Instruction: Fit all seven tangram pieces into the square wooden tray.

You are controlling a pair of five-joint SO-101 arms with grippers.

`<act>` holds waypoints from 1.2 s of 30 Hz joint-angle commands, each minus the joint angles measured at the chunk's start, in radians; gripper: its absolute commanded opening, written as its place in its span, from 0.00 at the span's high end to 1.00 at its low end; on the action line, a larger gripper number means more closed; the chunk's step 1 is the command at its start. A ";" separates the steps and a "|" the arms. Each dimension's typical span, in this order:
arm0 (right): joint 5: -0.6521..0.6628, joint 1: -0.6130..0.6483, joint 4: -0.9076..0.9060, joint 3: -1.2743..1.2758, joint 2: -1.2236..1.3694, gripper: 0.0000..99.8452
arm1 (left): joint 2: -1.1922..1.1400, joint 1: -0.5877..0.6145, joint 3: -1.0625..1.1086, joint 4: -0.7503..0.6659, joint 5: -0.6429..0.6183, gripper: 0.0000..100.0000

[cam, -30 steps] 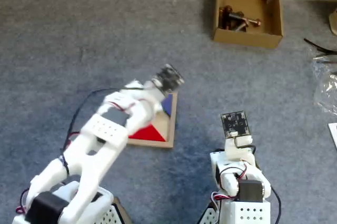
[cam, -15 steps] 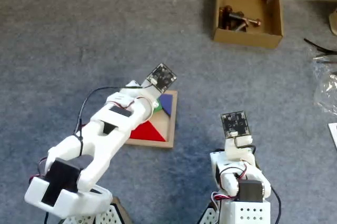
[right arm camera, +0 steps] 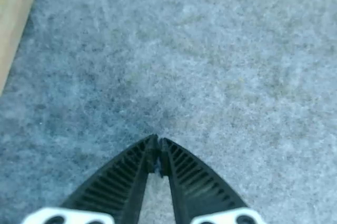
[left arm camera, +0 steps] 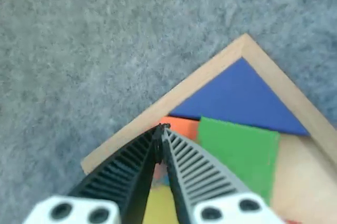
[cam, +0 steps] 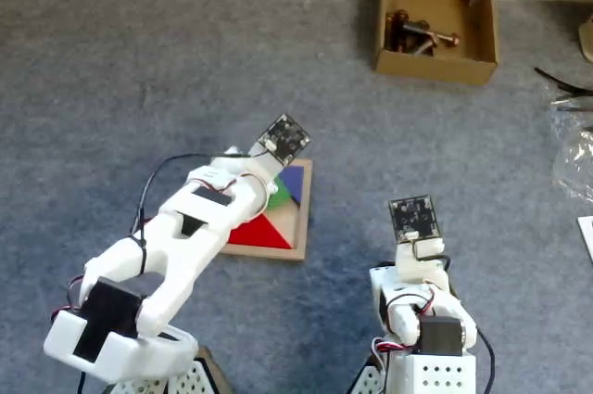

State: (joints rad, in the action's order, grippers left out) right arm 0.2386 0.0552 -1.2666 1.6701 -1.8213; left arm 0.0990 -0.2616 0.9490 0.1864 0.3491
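Note:
The square wooden tray (cam: 304, 213) lies on the grey carpet, partly under my left arm (cam: 208, 213). In it I see a red triangle (cam: 264, 232), a blue triangle (cam: 293, 181) and a green piece (cam: 278, 195). In the left wrist view my left gripper (left arm camera: 159, 127) is shut with nothing in it. Its tips hover over an orange piece (left arm camera: 184, 125) by the tray rim (left arm camera: 210, 71), beside the green piece (left arm camera: 239, 147), the blue triangle (left arm camera: 239, 97) and a yellow piece (left arm camera: 160, 205). My right gripper (right arm camera: 157, 140) is shut and empty over bare carpet. A tray corner (right arm camera: 13, 13) lies off to its side.
A cardboard box (cam: 435, 60) with small metal parts stands at the back right. Black cables (cam: 561, 88) and a clear plastic bag (cam: 574, 158) lie at the right edge. The right arm (cam: 417, 269) stands right of the tray. Open carpet spreads left and behind.
The left arm's elbow has risen and swung slightly right. Its wrist shifted slightly left over the tray's far edge, uncovering more of the green and blue pieces. The right arm has kept still.

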 commanded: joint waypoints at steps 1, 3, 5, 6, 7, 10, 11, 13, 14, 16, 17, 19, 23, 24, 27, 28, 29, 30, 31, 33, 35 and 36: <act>-0.008 0.013 0.022 0.099 -0.005 0.99 | 0.005 -0.036 -0.038 0.003 0.003 0.98; -0.008 0.013 0.022 0.099 -0.005 0.99 | 0.005 -0.031 -0.036 0.003 0.003 0.98; -0.008 0.013 0.022 0.099 -0.005 0.99 | 0.010 -0.030 -0.036 0.003 0.003 0.98; -0.008 0.013 0.022 0.099 -0.005 0.99 | 0.010 -0.030 -0.036 0.003 0.003 0.98; -0.008 0.013 0.022 0.099 -0.005 0.99 | 0.010 -0.033 -0.036 0.005 0.003 0.98; -0.008 0.013 0.022 0.099 -0.005 0.99 | 0.012 -0.035 -0.038 0.023 0.003 0.98; -0.008 0.013 0.022 0.099 -0.005 0.99 | 0.012 -0.035 -0.038 0.031 0.003 0.98; -0.008 0.013 0.022 0.099 -0.005 0.99 | 0.013 -0.033 -0.041 0.034 0.005 0.98; -0.008 0.013 0.022 0.099 -0.005 0.99 | 0.013 -0.028 -0.042 0.034 0.005 0.98; -0.008 0.013 0.022 0.099 -0.005 0.99 | 0.019 -0.024 -0.044 0.034 0.005 0.98; -0.008 0.013 0.022 0.099 -0.005 0.99 | 0.033 -0.016 -0.042 0.034 0.005 0.98; -0.008 0.013 0.022 0.099 -0.005 0.99 | 0.082 -0.002 -0.036 0.040 0.005 0.98; -0.008 0.013 0.022 0.099 -0.005 0.99 | 0.229 0.058 0.013 0.078 0.000 0.98; -0.008 0.013 0.022 0.099 -0.005 0.99 | 0.268 0.070 0.024 0.110 0.000 0.98; -0.008 0.013 0.022 0.099 -0.005 0.99 | 0.351 0.091 0.030 0.242 -0.003 0.98; -0.008 0.013 0.022 0.099 -0.005 0.99 | 0.372 0.097 0.030 0.284 -0.017 0.98; -0.008 0.013 0.022 0.099 -0.005 0.99 | 0.389 0.107 0.028 0.316 -0.041 0.98; -0.008 0.013 0.022 0.099 -0.005 0.99 | 0.403 0.119 0.028 0.342 -0.068 0.98; -0.008 0.013 0.022 0.099 -0.005 0.99 | 0.412 0.134 0.028 0.362 -0.089 0.98; -0.008 0.013 0.022 0.099 -0.005 0.99 | 0.420 0.173 0.028 0.394 -0.110 0.98; -0.008 0.013 0.022 0.099 -0.005 0.99 | 0.420 0.219 0.030 0.423 -0.110 0.98; -0.008 0.013 0.022 0.099 -0.005 0.99 | 0.420 0.242 0.033 0.436 -0.110 0.98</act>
State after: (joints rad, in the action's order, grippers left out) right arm 0.2386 0.0552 -1.2666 1.6701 -1.8213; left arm 0.4780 -0.0806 0.9858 0.5869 0.2493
